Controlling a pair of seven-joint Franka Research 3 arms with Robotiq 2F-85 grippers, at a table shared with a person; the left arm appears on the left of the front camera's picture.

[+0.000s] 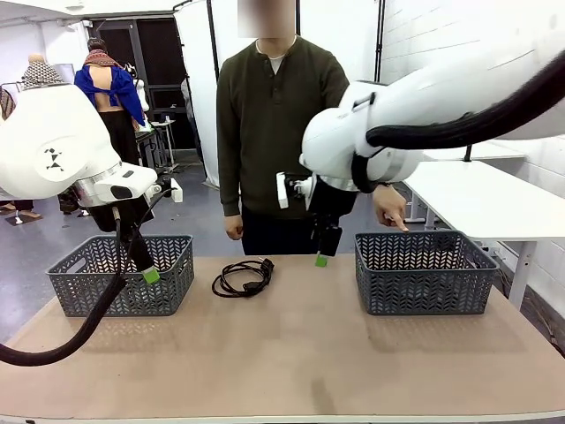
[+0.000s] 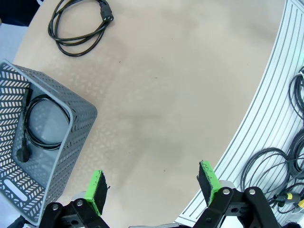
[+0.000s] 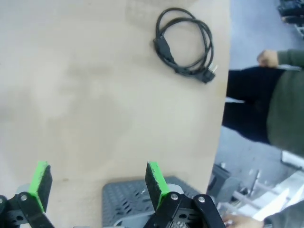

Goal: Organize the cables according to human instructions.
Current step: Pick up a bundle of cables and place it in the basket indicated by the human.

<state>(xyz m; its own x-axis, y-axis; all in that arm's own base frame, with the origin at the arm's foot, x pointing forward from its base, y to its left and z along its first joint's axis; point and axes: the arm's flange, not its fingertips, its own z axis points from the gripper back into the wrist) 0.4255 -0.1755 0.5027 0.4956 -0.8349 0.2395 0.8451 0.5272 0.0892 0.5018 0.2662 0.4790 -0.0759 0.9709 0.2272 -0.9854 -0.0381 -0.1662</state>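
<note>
On table (image 1: 300,353): one cable (image 1: 243,277), two baskets (image 1: 124,274).

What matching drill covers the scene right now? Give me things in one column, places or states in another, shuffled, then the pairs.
Things:
1. coiled cable
2. left basket
3. right basket
4. left gripper

Places or states:
A. the person's hand points down at it
B. open, holding nothing
C. lying on the bare table between the baskets
D. has a cable in it

Pairs: 1-C, 2-D, 3-A, 4-B
</note>
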